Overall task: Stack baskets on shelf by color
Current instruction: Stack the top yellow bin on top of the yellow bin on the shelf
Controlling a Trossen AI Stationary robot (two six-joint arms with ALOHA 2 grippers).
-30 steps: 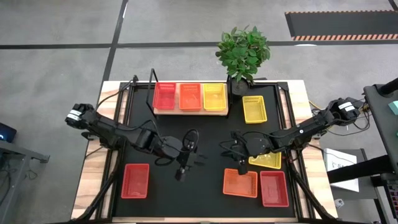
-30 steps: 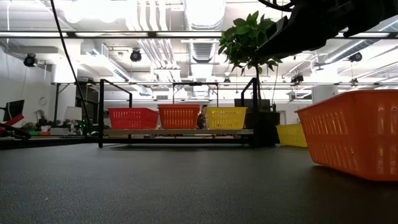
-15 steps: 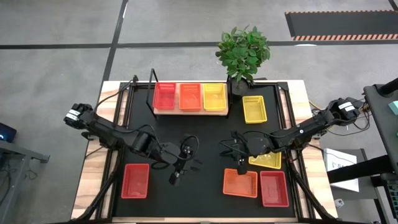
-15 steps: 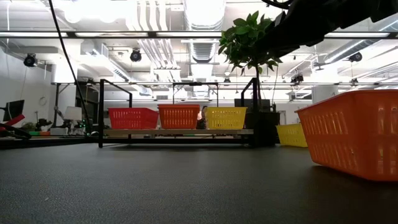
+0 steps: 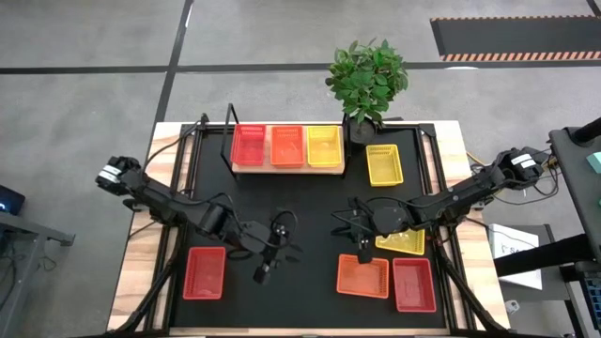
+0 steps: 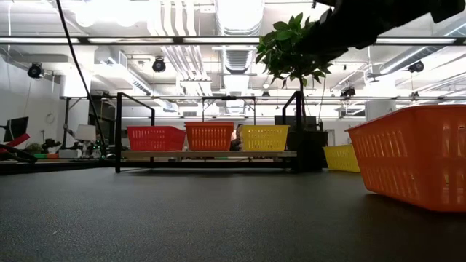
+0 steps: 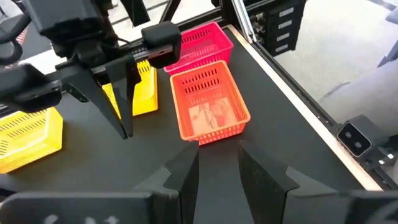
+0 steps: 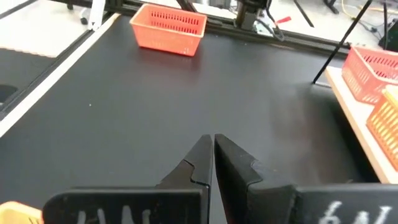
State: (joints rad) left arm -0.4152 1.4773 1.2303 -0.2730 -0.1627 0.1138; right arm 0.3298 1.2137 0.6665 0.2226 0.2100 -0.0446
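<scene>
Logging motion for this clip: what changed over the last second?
The left gripper drew back toward the table's near-left, nearer the lone red basket, holding nothing. The right gripper barely shifted. All baskets, on and off the shelf, stayed put.

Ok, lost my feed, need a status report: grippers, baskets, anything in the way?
Left gripper slightly open, empty, beside loose red basket. Right gripper shut, empty, beside orange basket. Shelf holds three baskets. Nothing in the way.
</scene>
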